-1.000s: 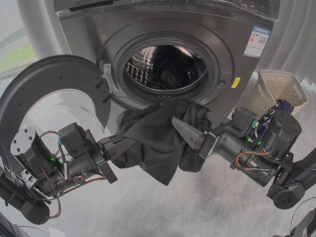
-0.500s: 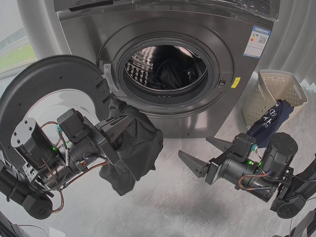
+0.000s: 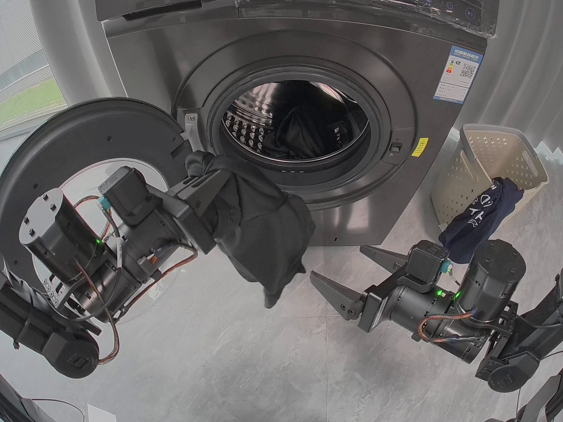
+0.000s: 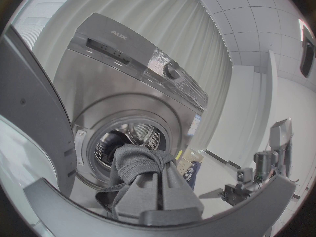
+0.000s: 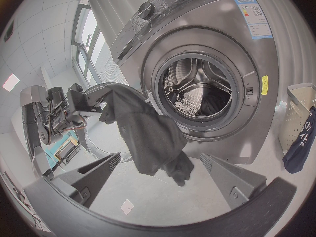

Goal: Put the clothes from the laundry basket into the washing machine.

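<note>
Left claw clamped on black garment, right claw spread wide, empty, grey tiled floor, pale curtain behind washing machine, dark heap inside indistinct

Floor: grey stone-look tiles with thin seams, carrying the items below.
- Washing machine: grey front-loader, standing directly on the tiles, its round door swinging open to the left.
- Laundry basket: pale perforated plastic, sitting on the floor just to the right of the washing machine.
- Small white square: lying flat on the tiles, well in front of the washing machine.
</note>
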Available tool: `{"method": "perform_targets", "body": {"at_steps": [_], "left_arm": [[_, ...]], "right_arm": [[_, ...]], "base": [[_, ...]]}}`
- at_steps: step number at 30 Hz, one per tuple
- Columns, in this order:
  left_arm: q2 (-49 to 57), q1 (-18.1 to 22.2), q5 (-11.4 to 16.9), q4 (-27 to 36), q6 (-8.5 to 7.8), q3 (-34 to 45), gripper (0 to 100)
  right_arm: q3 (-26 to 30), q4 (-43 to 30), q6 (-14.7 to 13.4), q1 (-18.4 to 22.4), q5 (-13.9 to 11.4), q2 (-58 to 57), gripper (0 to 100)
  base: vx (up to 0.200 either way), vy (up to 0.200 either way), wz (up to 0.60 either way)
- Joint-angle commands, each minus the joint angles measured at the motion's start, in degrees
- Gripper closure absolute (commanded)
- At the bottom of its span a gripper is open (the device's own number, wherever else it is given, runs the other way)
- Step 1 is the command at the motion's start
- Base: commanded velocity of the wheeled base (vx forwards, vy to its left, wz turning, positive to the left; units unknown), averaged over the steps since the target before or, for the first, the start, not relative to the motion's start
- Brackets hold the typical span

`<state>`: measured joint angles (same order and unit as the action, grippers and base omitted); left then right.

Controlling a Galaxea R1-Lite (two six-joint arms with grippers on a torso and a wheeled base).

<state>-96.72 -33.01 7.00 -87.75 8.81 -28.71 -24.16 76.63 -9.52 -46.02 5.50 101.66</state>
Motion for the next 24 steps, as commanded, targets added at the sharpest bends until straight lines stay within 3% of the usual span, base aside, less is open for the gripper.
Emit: {"method": "perform_targets", "body": {"at_steps": [1,5,9,19,20,24], "left_arm": [[-1.5,-0.4,-2.8,-0.1,0.15,-3.5,100],[-2.6,-0.5,-5.0,-0.1,0.50,-5.4,100],[-3.6,-0.6,-7.9,0.3,1.91,-7.6,100],[-5.1,-1.0,-8.1,-0.1,1.91,-8.6,100],[-5.1,-1.0,-8.1,-0.1,1.91,-8.6,100],[-5.1,-1.0,-8.1,-0.1,1.91,-8.6,100]], "right_arm": [[-0.9,1.1,0.2,-1.4,0.0,2.7,0],[-2.3,1.3,1.4,-2.4,0.0,4.5,0],[-4.8,3.5,3.0,-4.0,-0.8,8.2,0],[-14.4,4.1,5.6,-5.5,-0.8,15.9,0],[-17.5,3.9,6.1,-5.3,-0.9,18.0,0],[-21.5,3.6,7.2,-4.6,-2.6,22.4,0]], "base": [[0.000,0.000,0.00],[0.000,0.000,0.00],[0.000,0.000,0.00],[0.000,0.000,0.00],[0.000,0.000,0.00],[0.000,0.000,0.00]]}}
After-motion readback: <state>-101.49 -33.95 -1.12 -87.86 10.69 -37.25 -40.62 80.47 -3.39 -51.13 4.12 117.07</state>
